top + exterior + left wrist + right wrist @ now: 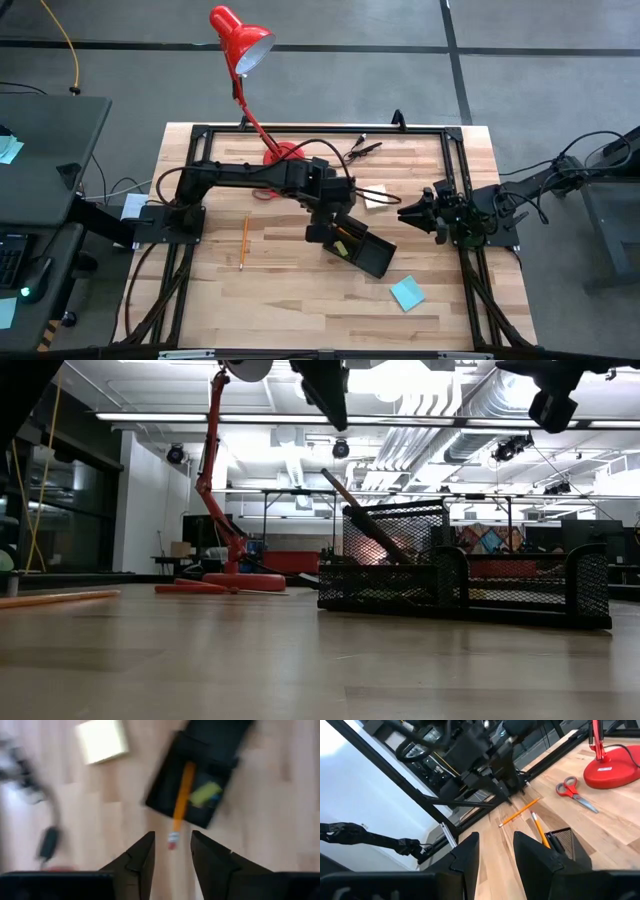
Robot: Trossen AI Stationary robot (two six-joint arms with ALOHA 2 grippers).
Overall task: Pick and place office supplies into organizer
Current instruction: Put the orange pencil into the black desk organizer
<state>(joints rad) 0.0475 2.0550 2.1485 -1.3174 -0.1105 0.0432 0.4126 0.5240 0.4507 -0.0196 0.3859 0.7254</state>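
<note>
Left arm stretched toward table centre, left gripper [171, 854] pointing down, fingers parted, right gripper [495, 851] raised, fingers apart

The left wrist view is blurred throughout; the dark cable [47, 842] at the left of the frame cannot be resolved. The organizer [200, 775] is cut off by the upper edge there. In the high view, part of the organizer [372, 255] is covered by the left arm. In the low view, both arms are cropped by the top edge, and the lamp [215, 480] head is only partly seen. The yellow-green item [205, 793] inside the organizer cannot be identified.
</note>
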